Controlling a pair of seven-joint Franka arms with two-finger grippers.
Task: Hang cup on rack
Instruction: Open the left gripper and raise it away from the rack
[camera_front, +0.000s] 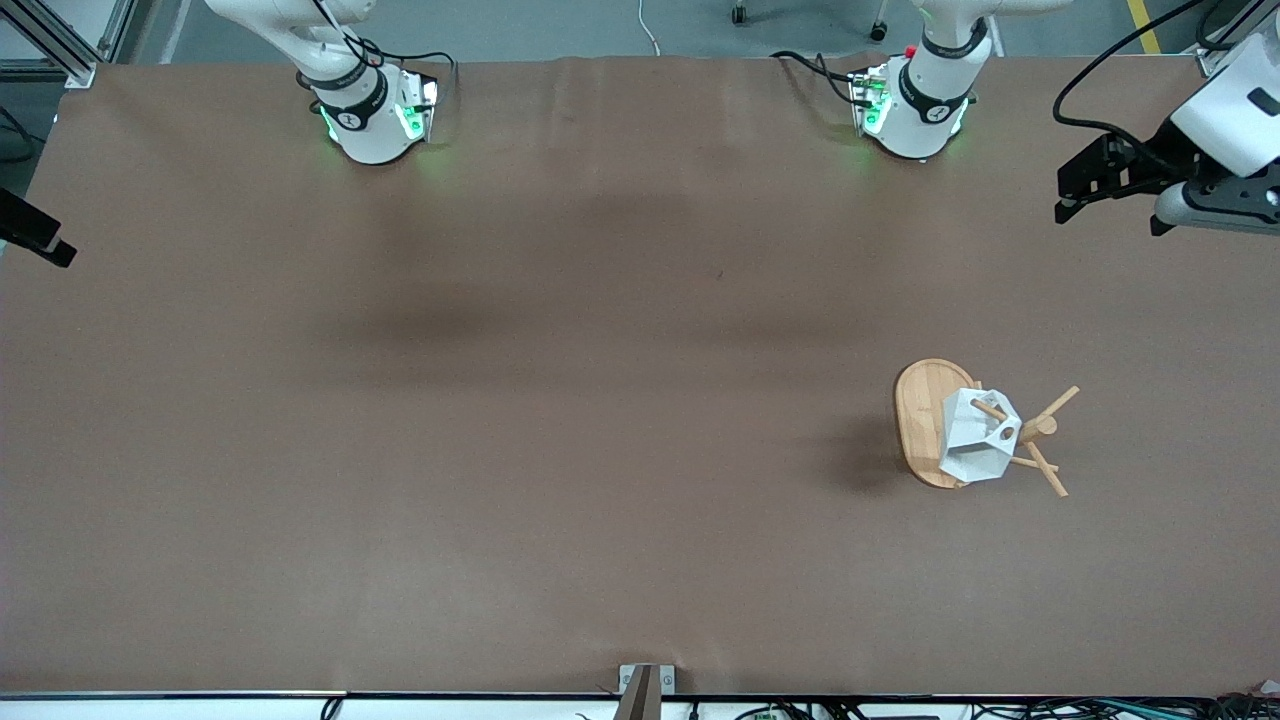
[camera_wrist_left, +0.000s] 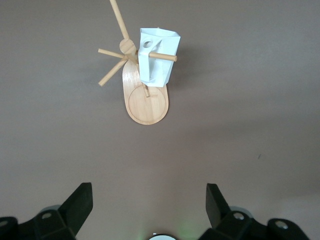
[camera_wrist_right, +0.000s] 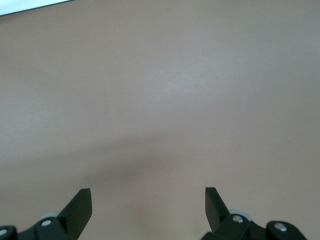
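Cup (camera_front: 975, 437) hangs on the rack (camera_front: 925, 420): one thin peg passes through the loop of its handle, and the white faceted body sits over the oval bamboo base, close beside the central post. The rack stands on the counter (camera_front: 500, 450) toward the left arm's end, at roughly four o'clock from the counter's middle in the front view. The left wrist view shows the same thing, with the peg tip poking out past the loop.

Left claw (camera_wrist_left: 149, 200) hovers over the counter at the left arm's end, about two o'clock in the front view, jaws spread wide and holding nothing. Right claw (camera_wrist_right: 148, 200) is also wide and empty, with only bare counter under it; that arm waits.

Judging from how things lie, the hanging looks done and what remains is to stay clear. To do that well, the left arm should keep high and well apart from the rack, since the upper pegs stick out and a brush against one could tip the light stand or slide the cup off its peg. A check that the cup hangs freely, not wedged against the post, would be worthwhile.
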